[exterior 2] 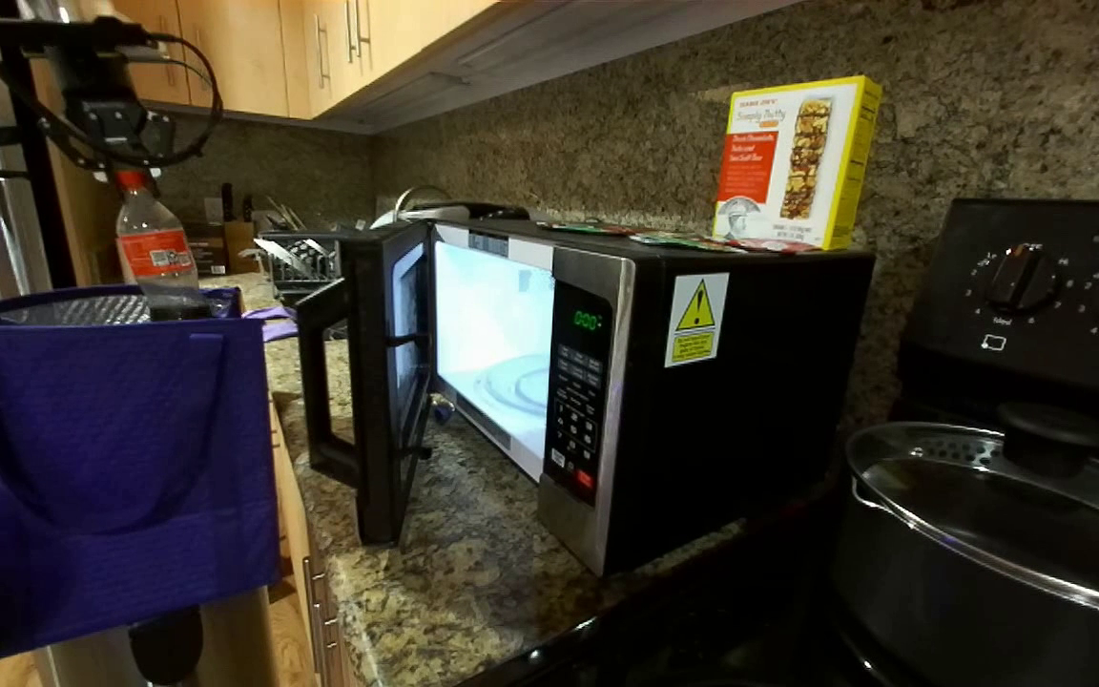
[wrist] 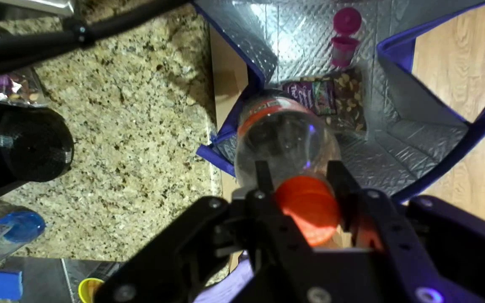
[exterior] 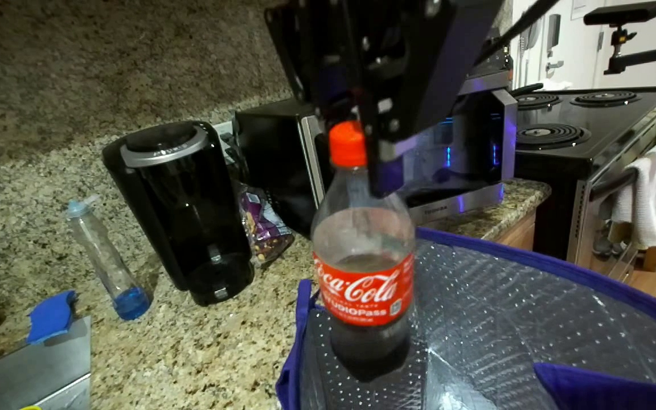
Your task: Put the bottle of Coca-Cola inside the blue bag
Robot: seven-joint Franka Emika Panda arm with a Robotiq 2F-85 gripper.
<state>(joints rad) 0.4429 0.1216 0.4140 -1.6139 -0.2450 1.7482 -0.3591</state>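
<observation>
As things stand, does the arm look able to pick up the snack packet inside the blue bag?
Probably not: the gripper is closed on the red cap of the Coca-Cola bottle, which seems to hide a corner of the snack packet in the wrist view.

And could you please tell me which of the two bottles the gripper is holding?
The Coca-Cola bottle, its red cap held in the gripper; the slim blue-based bottle is on the counter.

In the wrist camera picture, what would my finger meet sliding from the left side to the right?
Black coffee maker, yellow-rimmed thing, Coke bottle, pink container, wood floor.
</observation>
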